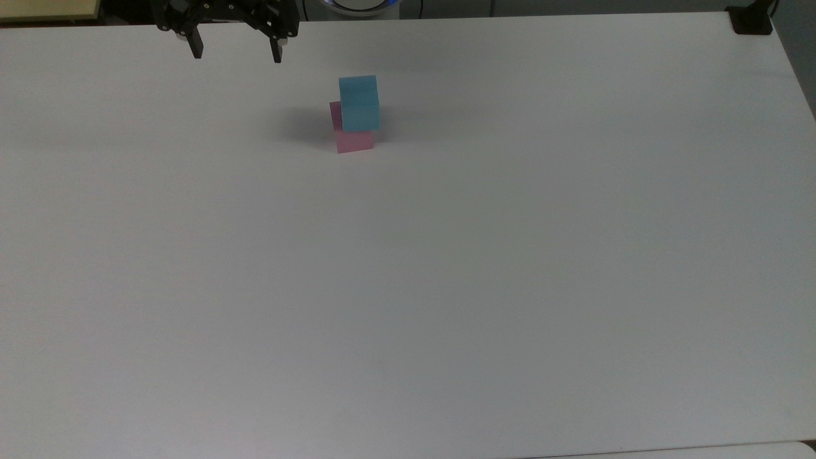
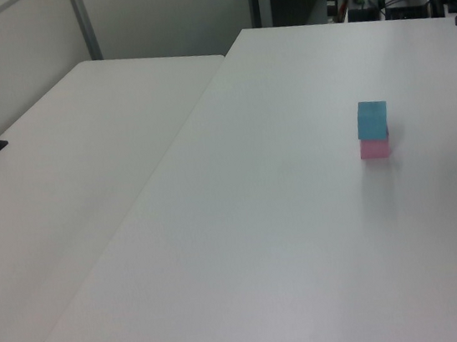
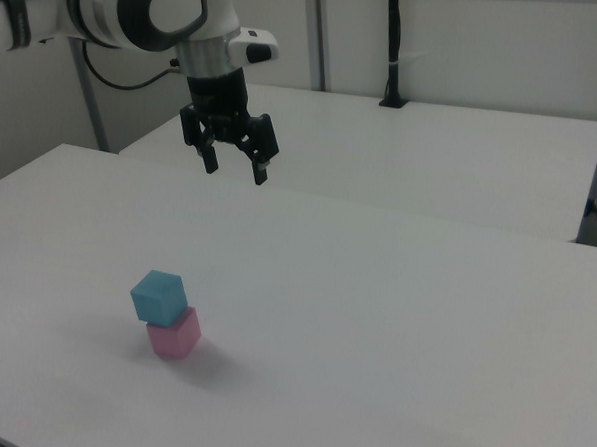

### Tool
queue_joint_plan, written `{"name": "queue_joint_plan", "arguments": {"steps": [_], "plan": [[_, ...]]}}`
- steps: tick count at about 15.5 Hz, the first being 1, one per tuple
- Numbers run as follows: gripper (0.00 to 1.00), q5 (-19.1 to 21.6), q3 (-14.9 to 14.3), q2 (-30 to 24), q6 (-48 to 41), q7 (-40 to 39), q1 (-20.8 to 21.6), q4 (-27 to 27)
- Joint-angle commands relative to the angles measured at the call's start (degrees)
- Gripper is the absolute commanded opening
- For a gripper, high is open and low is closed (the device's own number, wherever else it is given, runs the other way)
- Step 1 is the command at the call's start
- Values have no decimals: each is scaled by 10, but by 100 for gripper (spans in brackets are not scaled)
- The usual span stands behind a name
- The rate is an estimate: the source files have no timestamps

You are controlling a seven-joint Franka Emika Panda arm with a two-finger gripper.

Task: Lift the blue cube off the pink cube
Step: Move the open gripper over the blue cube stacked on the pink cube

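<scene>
White table bears matte blue cube skewed atop pink cube; hand spread wide, empty.

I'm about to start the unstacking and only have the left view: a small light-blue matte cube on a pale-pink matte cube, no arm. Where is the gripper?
Observer: The black two-finger gripper hangs well above the white table. In the top view it is at the far edge, to the top view's left of the stack.
Operator: Is it open?
Observer: Yes, the fingers are spread with nothing between them.
Operator: Is the stack square?
Observer: No. In the top view the light-blue cube sits twisted and offset on the pale-pink cube, and a pink sliver shows at the top view's left.
</scene>
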Motion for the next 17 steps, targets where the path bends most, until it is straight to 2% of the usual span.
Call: {"name": "queue_joint_plan", "arguments": {"steps": [1, 12, 17], "plan": [[100, 21, -16, -7, -34, 5, 5, 13], [100, 20, -14, -15, -29, 5, 1, 8], [100, 20, -8, -102, -34, -2, 9, -100]]}}
